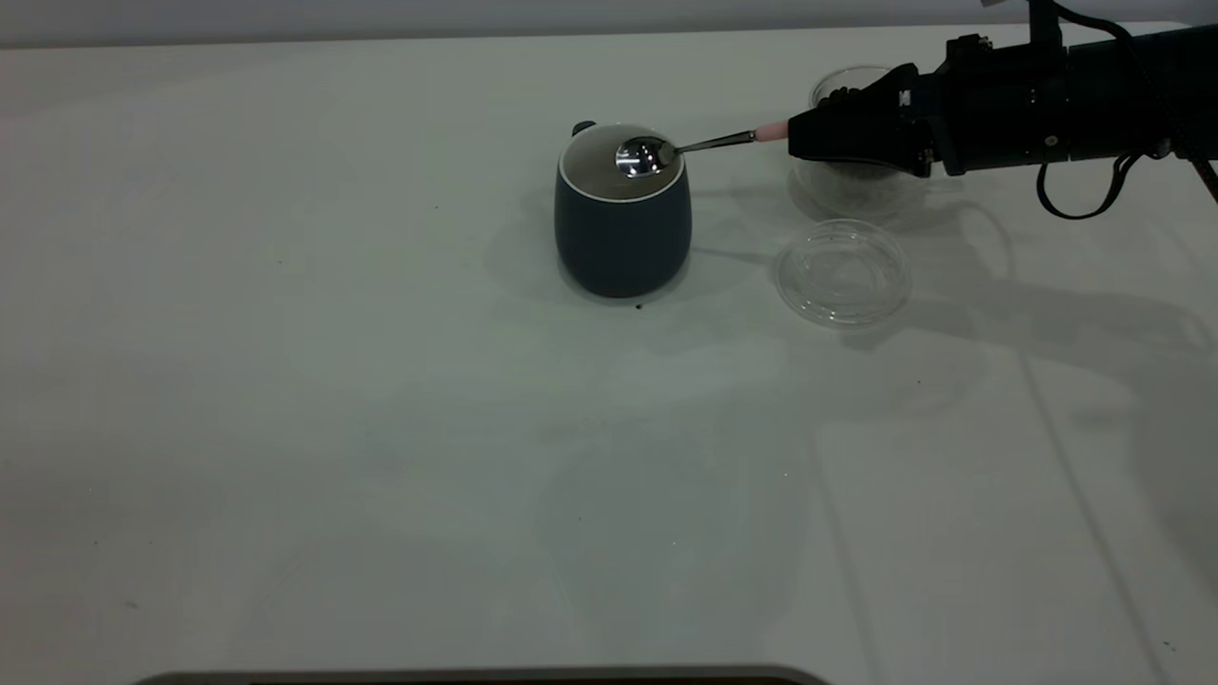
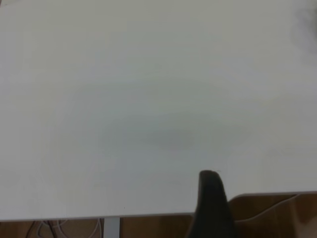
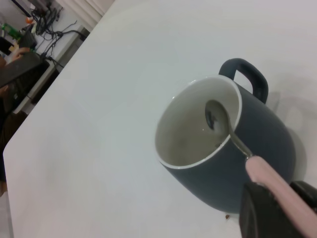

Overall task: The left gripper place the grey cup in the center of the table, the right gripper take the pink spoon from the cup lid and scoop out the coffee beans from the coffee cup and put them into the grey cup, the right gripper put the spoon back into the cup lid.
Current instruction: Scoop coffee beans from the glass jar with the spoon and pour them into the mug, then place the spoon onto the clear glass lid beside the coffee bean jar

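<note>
Clamping the pink spoon (image 1: 699,147) by its handle, the right gripper (image 1: 809,133) is holding the bowl over the grey cup (image 1: 622,211) mid-worktop (image 1: 285,381). Behind the gripper the coffee cup (image 1: 852,185) is sitting, cup lid (image 1: 842,273) just beside. Left gripper (image 2: 210,198) is hanging over the worktop's edge, jaws unreadable.

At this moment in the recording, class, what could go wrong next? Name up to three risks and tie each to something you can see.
1. The right gripper holds the pink spoon by its handle end only, so it could swivel or slip.
2. The bowl sits at the grey cup rim; a low pull-back might nudge the cup.
3. The return path passes close to the coffee cup before the cup lid; the gripper could knock it.
</note>
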Robot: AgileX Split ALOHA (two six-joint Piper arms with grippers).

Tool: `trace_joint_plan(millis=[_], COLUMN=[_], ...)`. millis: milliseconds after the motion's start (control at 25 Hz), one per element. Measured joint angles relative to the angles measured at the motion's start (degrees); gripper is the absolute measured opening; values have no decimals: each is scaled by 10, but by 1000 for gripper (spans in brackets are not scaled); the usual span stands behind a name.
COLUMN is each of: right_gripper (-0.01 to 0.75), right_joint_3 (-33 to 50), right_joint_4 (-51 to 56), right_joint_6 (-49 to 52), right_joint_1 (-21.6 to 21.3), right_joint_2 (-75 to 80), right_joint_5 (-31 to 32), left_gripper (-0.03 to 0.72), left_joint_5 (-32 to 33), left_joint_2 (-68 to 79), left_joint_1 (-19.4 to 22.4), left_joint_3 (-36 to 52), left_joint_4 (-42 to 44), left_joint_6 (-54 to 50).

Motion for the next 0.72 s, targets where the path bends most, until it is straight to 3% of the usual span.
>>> trace_joint_plan(millis=[280, 720], right_gripper=[106, 106], right_joint_3=[28, 270], right_joint_4=[-2, 2], right_joint_6=[85, 193], right_joint_1=[-25, -176], right_joint_2=[-59, -171], right_joint_5=[38, 21], left_gripper=[586, 586], left_joint_5=[0, 0], left_joint_2=[0, 0], left_joint_1=[0, 0], left_joint_3=[0, 0], left_joint_4=[0, 0], left_joint_6=[0, 0])
